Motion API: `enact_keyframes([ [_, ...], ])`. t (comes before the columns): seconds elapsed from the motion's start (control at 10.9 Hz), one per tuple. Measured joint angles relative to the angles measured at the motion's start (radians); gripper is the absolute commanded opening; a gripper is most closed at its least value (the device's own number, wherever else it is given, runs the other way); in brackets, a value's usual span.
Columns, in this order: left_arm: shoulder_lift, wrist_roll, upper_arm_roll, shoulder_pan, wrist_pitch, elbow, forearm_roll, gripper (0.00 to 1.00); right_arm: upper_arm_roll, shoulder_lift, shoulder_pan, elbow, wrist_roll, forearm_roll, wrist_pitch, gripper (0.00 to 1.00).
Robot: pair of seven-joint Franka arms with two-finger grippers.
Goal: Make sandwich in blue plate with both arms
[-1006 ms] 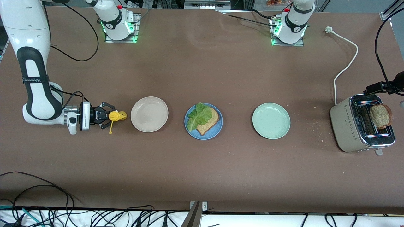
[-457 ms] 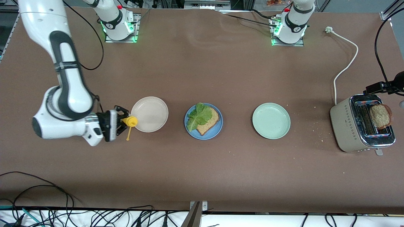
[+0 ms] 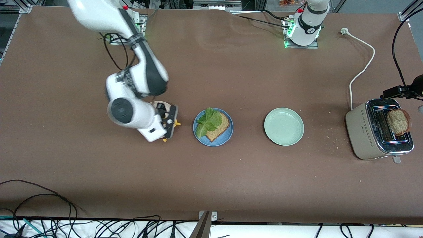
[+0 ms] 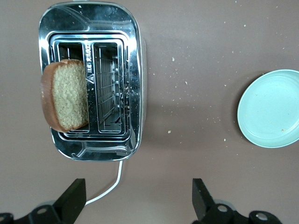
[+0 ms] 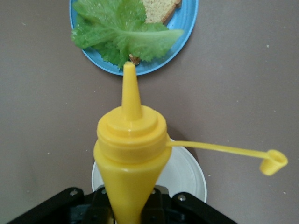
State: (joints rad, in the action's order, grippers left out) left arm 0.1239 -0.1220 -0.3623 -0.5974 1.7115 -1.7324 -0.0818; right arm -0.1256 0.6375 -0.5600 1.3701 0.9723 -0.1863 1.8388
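On the blue plate [image 3: 228,135] [image 5: 188,22] lies one slice of brown toast [image 3: 221,128] [image 5: 161,6] with a ruffled lettuce leaf [image 3: 208,121] [image 5: 124,35] on top. My right gripper [image 3: 172,123] [image 5: 131,207] is shut on a yellow squeeze bottle [image 3: 177,123] [image 5: 131,149] over the beige plate [image 5: 187,175]. The bottle's nozzle points at the blue plate and its cap [image 5: 274,162] hangs loose on its strap. A second toast slice [image 3: 399,121] [image 4: 65,95] stands in the toaster [image 3: 366,132] [image 4: 133,70]. My left gripper [image 4: 138,193] hangs open above the table beside the toaster.
A pale mint-green plate [image 3: 283,126] [image 4: 273,109] sits between the blue plate and the toaster. The toaster's white cord [image 3: 362,71] runs toward the left arm's base. Crumbs lie round the toaster. Cables hang along the table edge nearest the front camera.
The right arm has swung in from its end of the table, carrying the yellow bottle over the beige plate toward the blue plate. The left arm has not moved.
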Motion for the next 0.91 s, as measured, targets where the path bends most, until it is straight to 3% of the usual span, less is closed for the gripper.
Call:
enact_keyframes([
  [0.27,0.000,0.000,0.000,0.000,0.000,0.000,0.000,1.00,0.000,0.004,-0.163,-0.001,-0.221,0.300,0.008,0.12],
  [0.91,0.000,0.000,-0.001,0.000,0.000,-0.001,0.000,1.00,-0.002,0.105,-0.344,0.001,-0.416,0.746,0.001,0.12],
])
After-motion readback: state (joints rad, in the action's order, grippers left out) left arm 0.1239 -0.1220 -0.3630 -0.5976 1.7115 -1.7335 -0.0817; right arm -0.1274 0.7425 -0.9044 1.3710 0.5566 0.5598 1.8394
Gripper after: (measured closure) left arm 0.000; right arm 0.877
